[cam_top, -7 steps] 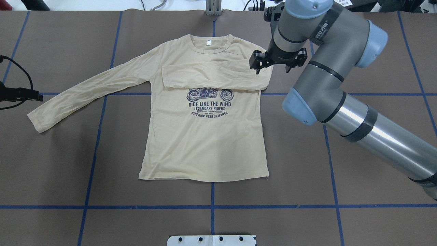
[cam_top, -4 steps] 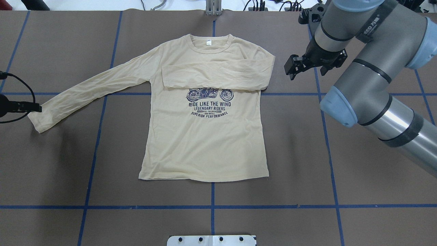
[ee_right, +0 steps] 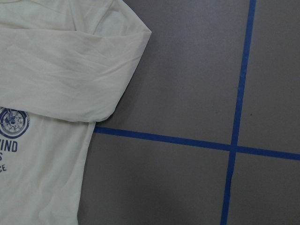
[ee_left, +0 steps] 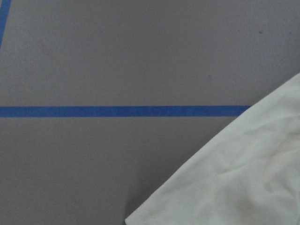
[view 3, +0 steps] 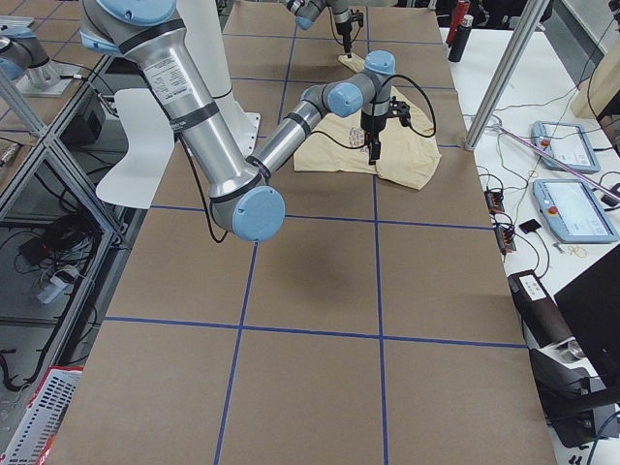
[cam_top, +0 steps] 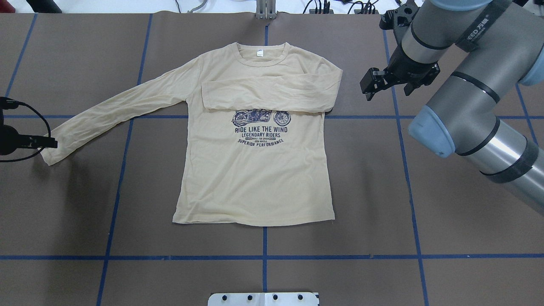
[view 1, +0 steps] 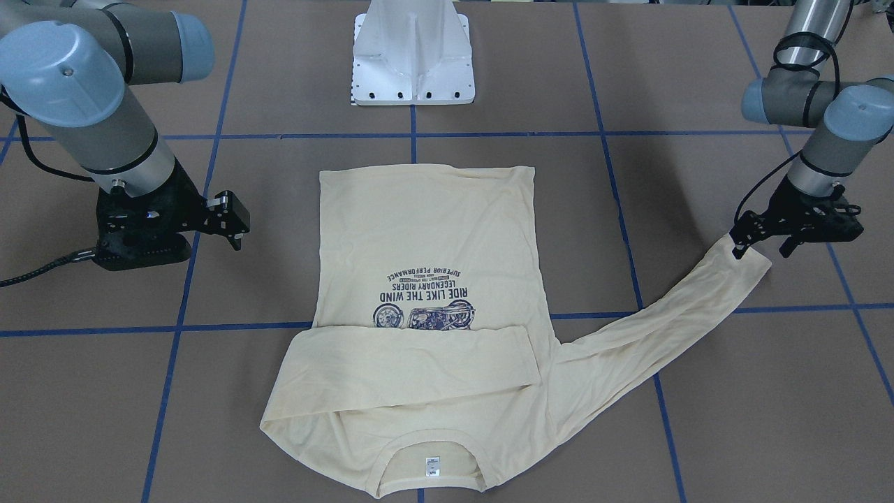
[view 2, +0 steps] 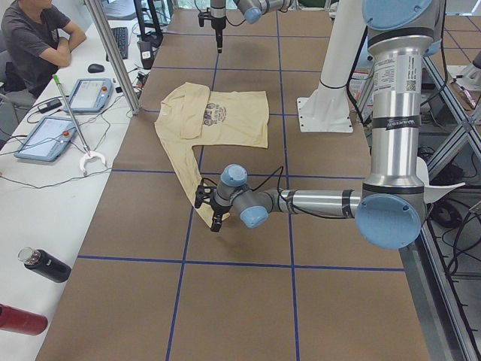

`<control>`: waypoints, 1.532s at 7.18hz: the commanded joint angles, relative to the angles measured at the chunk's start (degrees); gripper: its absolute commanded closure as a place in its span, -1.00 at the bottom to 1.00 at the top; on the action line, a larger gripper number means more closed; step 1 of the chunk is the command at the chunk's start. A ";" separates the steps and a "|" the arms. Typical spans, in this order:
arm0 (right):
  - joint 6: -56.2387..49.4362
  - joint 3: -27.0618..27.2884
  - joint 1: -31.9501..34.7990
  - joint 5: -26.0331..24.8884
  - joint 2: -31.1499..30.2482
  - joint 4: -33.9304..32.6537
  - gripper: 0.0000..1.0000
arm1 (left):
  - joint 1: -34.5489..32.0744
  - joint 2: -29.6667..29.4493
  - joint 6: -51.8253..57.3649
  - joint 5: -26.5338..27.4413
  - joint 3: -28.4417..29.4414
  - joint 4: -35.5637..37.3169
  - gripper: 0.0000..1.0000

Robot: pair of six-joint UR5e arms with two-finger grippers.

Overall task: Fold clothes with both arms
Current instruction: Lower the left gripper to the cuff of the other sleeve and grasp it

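The cream-yellow T-shirt lies flat, print up, collar on the far side. One sleeve is folded across the chest. The other sleeve stretches out towards my left side. Its cuff lies under my left gripper, whose jaws stand apart over the cuff end. The left wrist view shows only the cuff on the table. My right gripper is open and empty, beside the shirt's shoulder and apart from it. The right wrist view shows that folded shoulder.
The brown table top carries blue tape lines. The white pedestal base stands at the robot's edge. A side table with tablets, a metal post, bottles and a seated person lies beyond the far edge.
My right arm swung away from the shirt's shoulder to bare table beside it. My left gripper moved in onto the outstretched sleeve's cuff. The shirt body has not moved.
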 commanded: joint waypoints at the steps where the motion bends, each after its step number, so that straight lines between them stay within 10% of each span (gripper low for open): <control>1: 0.00 0.11 0.08 0.00 -0.02 0.03 -1.00 | 0.70 0.00 0.00 0.18 -0.10 0.08 -0.83; 11: 0.44 0.29 0.00 -0.26 0.33 -0.06 -1.00 | 1.40 0.18 0.18 0.10 -0.80 0.26 0.28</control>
